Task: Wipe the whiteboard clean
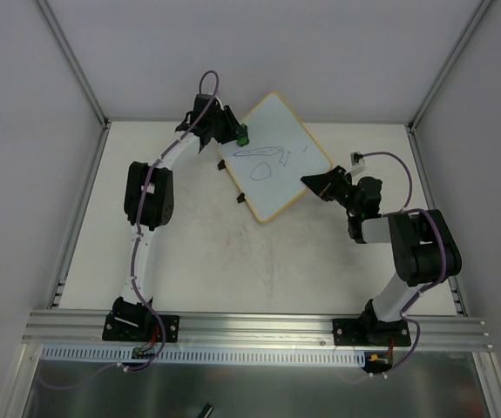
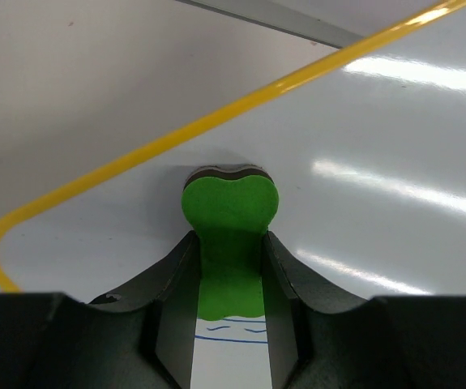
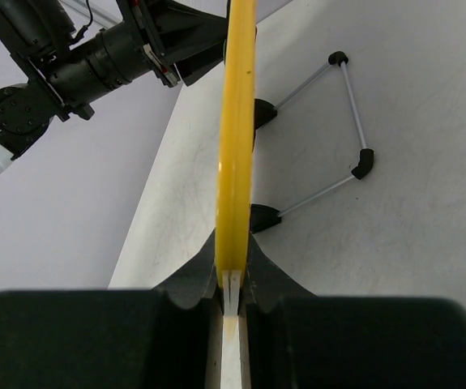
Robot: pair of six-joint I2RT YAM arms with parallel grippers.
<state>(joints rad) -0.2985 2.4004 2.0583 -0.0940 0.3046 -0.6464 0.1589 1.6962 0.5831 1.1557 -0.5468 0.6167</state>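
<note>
Room: pale grey walls on three sides, with aluminium posts running up the two back corners.

Surface: off-white table, matte, with faint grey scuffs around the centre of the top view. A ribbed aluminium rail spans the lower part of the frame and carries both arm bases.

Whiteboard: upper centre of the top view, turned diamond-wise. Its top corner overlaps the line where the table meets the back wall. Thin yellow frame. Two black clips sit on the lower-left edge. Dark pen marks, an oval and a long leaf-like outline, are at mid-board. In the right wrist view the board is seen edge-on, with a wire stand folded out over the table at the right of it.

Left arm: rises up the left side and bends right towards the board's upper-left edge.

Right arm: lower right, reaching left to the board's right corner.

Right gripper: jaws pressed together on the board's frame, the yellow edge running up between the fingers.

Left gripper: jaws pinching a green eraser. The eraser's dark underside meets the white face just inside the frame's curved corner. Thin blue lines show between the fingers, at the bottom of that view.
</note>
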